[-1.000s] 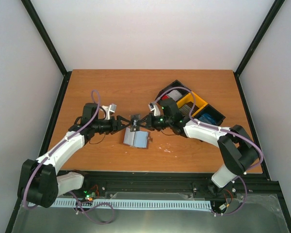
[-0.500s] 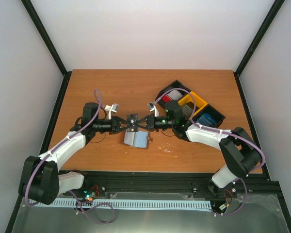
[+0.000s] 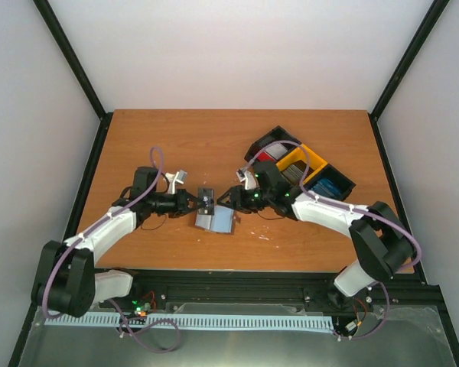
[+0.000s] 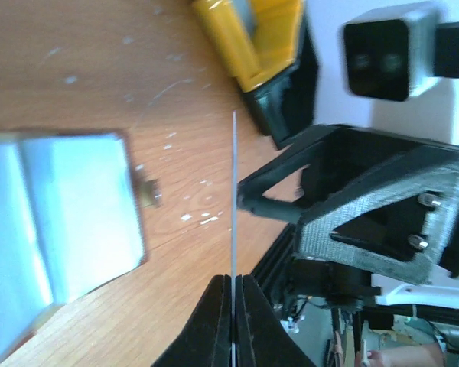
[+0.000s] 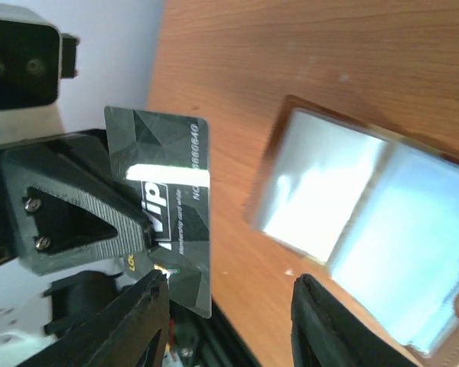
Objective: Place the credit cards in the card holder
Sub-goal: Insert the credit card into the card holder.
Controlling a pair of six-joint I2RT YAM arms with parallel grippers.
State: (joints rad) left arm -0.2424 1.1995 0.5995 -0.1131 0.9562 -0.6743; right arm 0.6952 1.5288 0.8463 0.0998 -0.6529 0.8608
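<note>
A dark grey credit card (image 5: 168, 206) is held nearly flat above the table, and my left gripper (image 4: 233, 279) is shut on the middle of its long side. The left wrist view shows that card (image 4: 233, 191) edge-on as a thin line. In the top view the card (image 3: 207, 198) hangs just above the far edge of the open card holder (image 3: 216, 222), which lies flat with its pale blue-grey inside up. My right gripper (image 3: 228, 200) faces the card from the right and is open, its fingers (image 5: 138, 321) wide apart and clear of the card. The card holder (image 5: 352, 206) lies below it.
A black-and-yellow tray (image 3: 315, 160) stands at the back right. It holds red (image 3: 269, 155), grey (image 3: 291, 173) and blue (image 3: 327, 186) card stacks. The tray's yellow wall (image 4: 249, 38) shows past the card in the left wrist view.
My left gripper has shut on the grey card and my right gripper has let go of it and opened. Both grippers have come down and nearer, over the card holder.
</note>
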